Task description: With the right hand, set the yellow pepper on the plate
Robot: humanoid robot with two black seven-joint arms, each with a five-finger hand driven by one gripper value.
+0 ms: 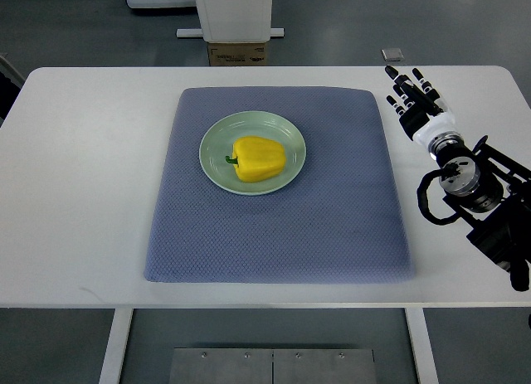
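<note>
Yellow pepper (pixel 260 158) on plate (pixel 213 164), stem at 9 o'clock; light, waxy-slick, grip body. Right hand (pixel 412 98) empty, fingers spread.

The pepper (pixel 260 158) has smooth, waxy yellow skin, the pale green plate (pixel 212 143) looks like glazed ceramic, the blue-grey mat (pixel 278 230) is woven textured cloth, and the white bench (pixel 91 185) is smooth and matt.

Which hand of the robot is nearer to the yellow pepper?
Right. The right hand is over the table, to the right of the yellow pepper on the plate. The left hand is out of view.
</note>
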